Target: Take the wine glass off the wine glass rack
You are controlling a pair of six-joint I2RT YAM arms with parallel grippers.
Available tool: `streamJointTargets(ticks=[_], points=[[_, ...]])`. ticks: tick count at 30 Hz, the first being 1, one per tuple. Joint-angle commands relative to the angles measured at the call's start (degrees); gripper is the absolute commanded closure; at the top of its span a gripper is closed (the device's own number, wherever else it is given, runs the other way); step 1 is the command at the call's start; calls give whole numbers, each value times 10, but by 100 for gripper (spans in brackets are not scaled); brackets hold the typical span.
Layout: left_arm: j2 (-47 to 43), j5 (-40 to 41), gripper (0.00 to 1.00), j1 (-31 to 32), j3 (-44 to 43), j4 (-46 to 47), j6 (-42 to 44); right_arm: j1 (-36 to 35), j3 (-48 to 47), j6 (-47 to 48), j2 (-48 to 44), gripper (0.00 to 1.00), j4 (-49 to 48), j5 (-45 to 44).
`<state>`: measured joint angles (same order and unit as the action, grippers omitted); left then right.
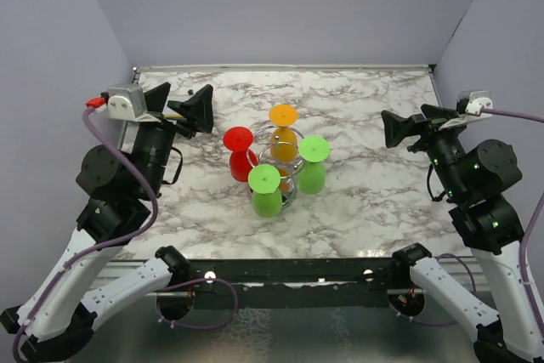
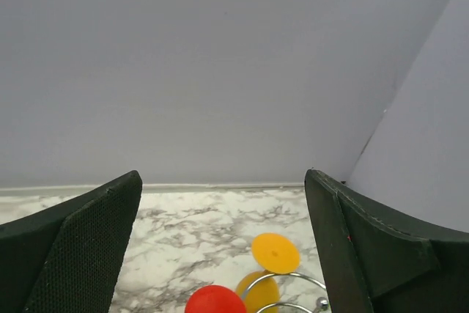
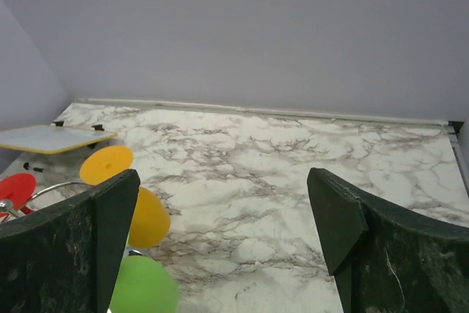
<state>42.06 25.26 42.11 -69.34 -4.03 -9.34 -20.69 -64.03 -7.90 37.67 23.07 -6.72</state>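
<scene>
The wine glass rack (image 1: 274,152), a chrome wire stand, is at the middle of the marble table. Several plastic wine glasses hang upside down on it: a red wine glass (image 1: 239,152), an orange one (image 1: 283,129) and two green ones (image 1: 313,164) (image 1: 265,192). My left gripper (image 1: 194,111) hovers open to the left of the rack, apart from it. My right gripper (image 1: 396,129) hovers open to the right, also apart. The left wrist view shows the orange foot (image 2: 275,252), the red foot (image 2: 215,300) and a wire loop (image 2: 294,277) below my open left gripper (image 2: 223,181). In the right wrist view my right gripper (image 3: 223,177) is empty.
Marble table (image 1: 365,201) walled by grey panels at the back and both sides. The right wrist view shows the orange glass (image 3: 106,164), a green glass (image 3: 144,287) and the red foot (image 3: 16,187) at its left, with bare marble (image 3: 256,181) ahead.
</scene>
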Motion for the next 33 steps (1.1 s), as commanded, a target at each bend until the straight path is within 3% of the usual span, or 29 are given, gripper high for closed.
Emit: streamJointTargets(ticks=[1, 7, 19, 27, 33], points=[[3, -30, 4, -48, 47, 39, 17, -5, 16, -20, 21, 0, -10, -37], [-2, -46, 2, -113, 119, 71, 35, -10, 42, -74, 34, 0, -12, -81], [-16, -45, 1, -180, 213, 133, 67, -17, 112, -101, 6, 0, -72, 15], [-36, -45, 1, -191, 243, 164, 76, -19, 129, -13, 16, 0, -103, 182], [-39, -55, 1, -193, 245, 173, 74, -20, 99, -20, 66, 0, -92, 256]])
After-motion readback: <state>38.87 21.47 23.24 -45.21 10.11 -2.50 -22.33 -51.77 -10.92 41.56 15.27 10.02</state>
